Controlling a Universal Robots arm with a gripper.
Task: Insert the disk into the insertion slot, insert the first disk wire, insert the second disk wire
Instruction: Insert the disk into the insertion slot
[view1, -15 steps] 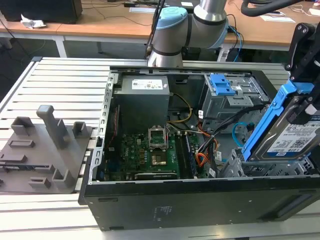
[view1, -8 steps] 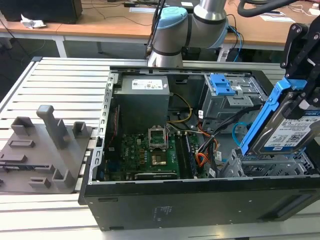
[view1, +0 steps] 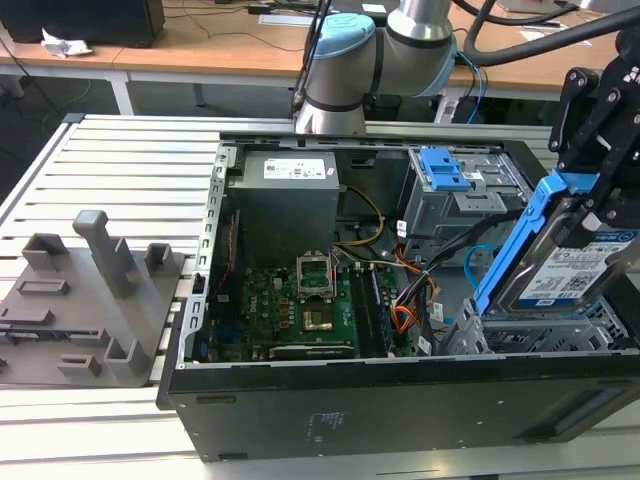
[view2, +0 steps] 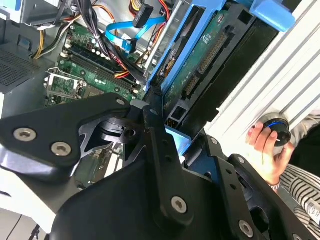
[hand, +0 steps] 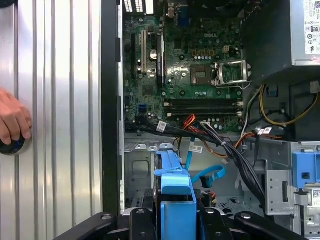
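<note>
Exterior view is showing the disk (view1: 565, 268) tilting over the slot (view1: 530, 335), lower end near its mouth, tool (view1: 598, 205) clamping shut on it. Disk insertion is looking underway; seating is likely calling for levelling it.

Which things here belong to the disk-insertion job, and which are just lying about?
Job: the disk, tilted in the gripper; the insertion slot below it; blue cable, likely a disk wire.
Lying about: grey fixture plate; crumpled paper on the desk; a hand on a knob.
</note>
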